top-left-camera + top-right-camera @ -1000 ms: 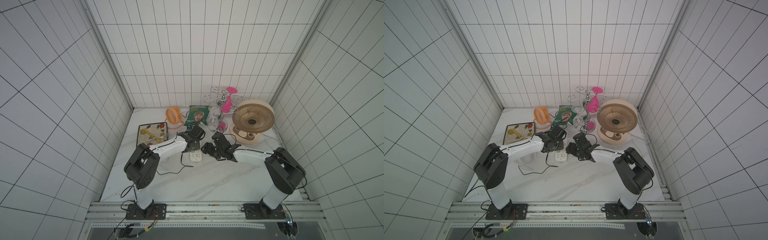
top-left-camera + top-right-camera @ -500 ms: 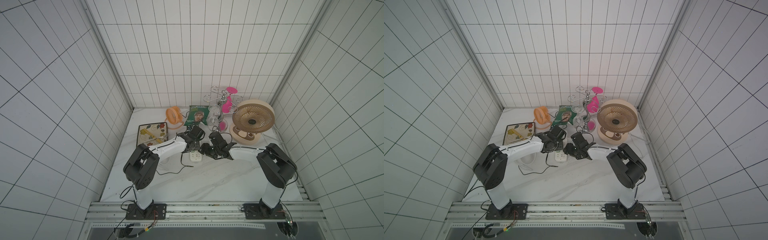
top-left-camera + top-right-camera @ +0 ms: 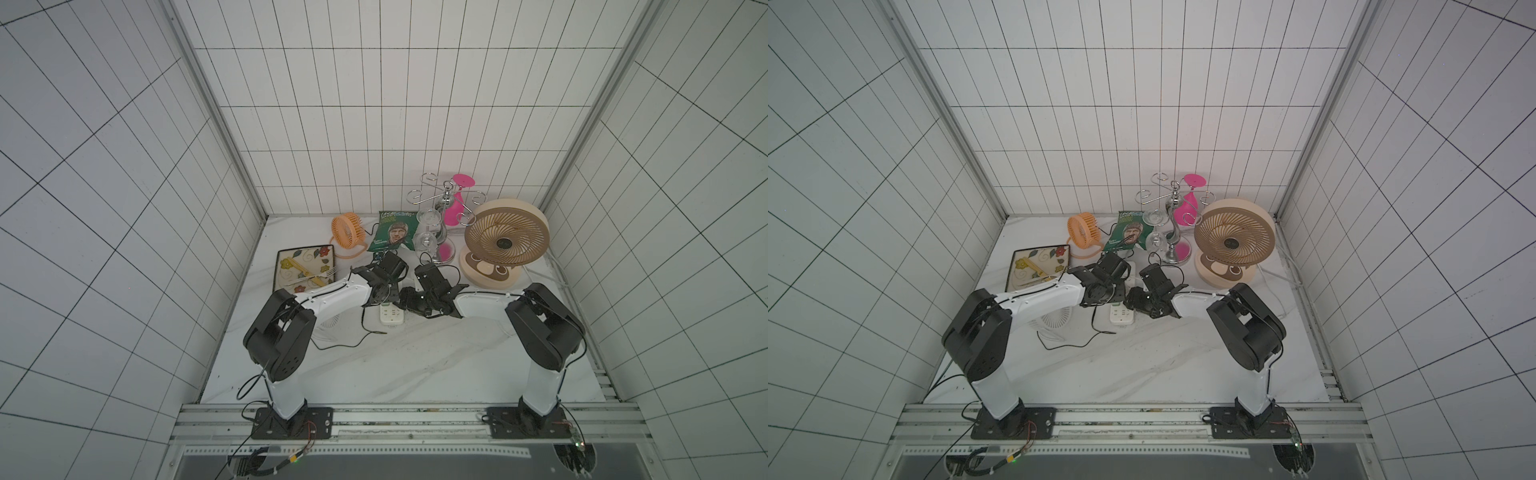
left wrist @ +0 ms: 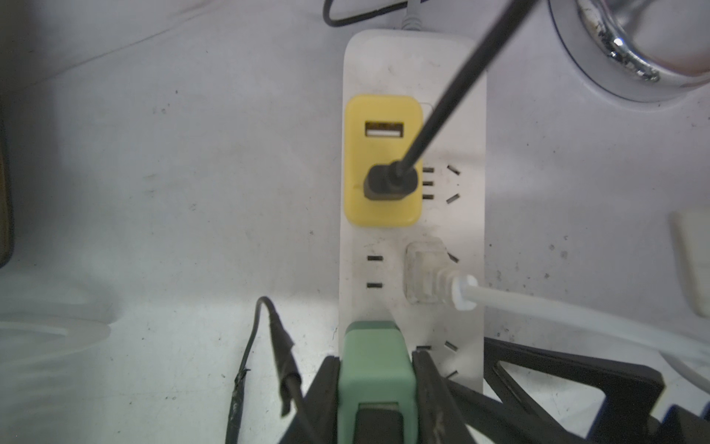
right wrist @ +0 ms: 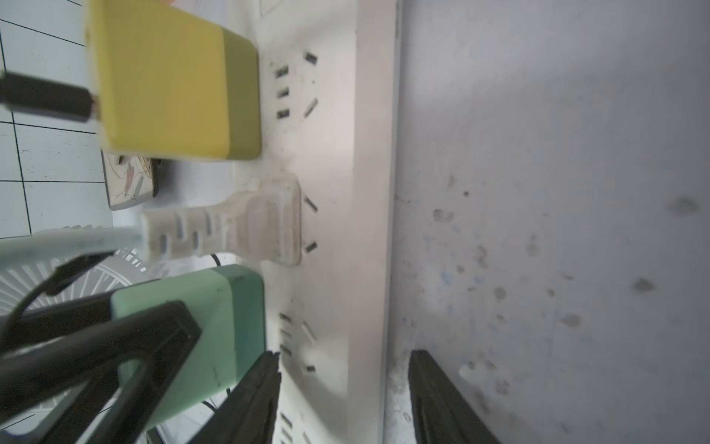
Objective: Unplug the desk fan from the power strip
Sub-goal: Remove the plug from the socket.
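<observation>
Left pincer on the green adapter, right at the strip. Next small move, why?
Probably close the right pincer onto the power strip: it straddles the strip's edge with gaps, while the left pincer clamps the green adapter, seated in its socket. Bracing first should keep the strip down.

Robot lab cell; white-tiled walls (image 3: 395,124); aluminium mounting rail (image 3: 407,420); marble tabletop (image 3: 415,365)

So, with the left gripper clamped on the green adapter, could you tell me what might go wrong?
The right gripper straddles an edge of the power strip with jaws apart, so the strip may lift with the green adapter when the left gripper pulls. The white plug sits close beside that adapter and could get knocked loose.
</observation>
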Robot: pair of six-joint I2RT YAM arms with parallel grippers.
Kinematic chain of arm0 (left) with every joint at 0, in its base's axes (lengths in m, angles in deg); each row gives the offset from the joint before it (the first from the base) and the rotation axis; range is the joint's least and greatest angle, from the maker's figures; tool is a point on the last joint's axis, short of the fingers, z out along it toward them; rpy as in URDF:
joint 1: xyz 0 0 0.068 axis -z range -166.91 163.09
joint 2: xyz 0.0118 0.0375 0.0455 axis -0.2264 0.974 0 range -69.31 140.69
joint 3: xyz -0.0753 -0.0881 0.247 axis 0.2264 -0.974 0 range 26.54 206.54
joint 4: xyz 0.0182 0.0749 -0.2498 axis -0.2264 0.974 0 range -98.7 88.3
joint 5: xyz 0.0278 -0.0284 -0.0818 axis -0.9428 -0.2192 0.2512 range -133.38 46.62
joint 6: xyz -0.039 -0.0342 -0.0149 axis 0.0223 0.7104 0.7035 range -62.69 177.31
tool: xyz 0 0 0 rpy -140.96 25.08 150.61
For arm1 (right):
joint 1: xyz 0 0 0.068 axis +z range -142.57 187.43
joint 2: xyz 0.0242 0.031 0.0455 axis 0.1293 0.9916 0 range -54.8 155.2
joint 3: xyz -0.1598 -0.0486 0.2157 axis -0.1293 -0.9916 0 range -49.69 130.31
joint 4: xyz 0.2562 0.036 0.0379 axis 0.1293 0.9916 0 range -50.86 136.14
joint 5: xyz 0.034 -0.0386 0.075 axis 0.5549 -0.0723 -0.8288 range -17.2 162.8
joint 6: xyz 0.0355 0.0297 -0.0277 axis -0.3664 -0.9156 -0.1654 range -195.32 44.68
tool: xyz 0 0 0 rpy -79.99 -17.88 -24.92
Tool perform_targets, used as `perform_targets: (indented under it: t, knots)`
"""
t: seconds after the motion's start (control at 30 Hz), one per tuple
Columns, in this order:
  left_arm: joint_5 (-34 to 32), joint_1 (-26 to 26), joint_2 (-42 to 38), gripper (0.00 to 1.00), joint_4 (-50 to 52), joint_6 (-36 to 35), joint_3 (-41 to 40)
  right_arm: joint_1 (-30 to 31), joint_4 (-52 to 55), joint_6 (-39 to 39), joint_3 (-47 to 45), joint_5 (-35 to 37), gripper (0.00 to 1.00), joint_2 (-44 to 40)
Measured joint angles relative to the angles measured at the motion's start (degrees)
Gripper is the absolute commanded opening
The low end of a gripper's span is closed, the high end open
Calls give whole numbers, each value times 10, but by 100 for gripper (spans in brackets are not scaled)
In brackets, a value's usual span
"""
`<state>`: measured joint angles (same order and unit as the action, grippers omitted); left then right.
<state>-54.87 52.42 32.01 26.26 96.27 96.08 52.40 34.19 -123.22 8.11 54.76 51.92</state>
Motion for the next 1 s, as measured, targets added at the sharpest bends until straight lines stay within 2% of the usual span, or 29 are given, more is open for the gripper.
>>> perform_targets:
  t: [0.1,0.2,0.53,1.0]
  knots:
    - [5,0,0,0,0,0,0,0,1,6,3,0,48,5]
    - [6,0,-1,0,0,-1,0,0,2,8,9,0,46,10]
    - [9,0,-4,0,9,-4,0,1,5,7,13,-3,44,16]
    - [-6,5,-7,0,64,-2,22,15,69,12,70,10,44,37]
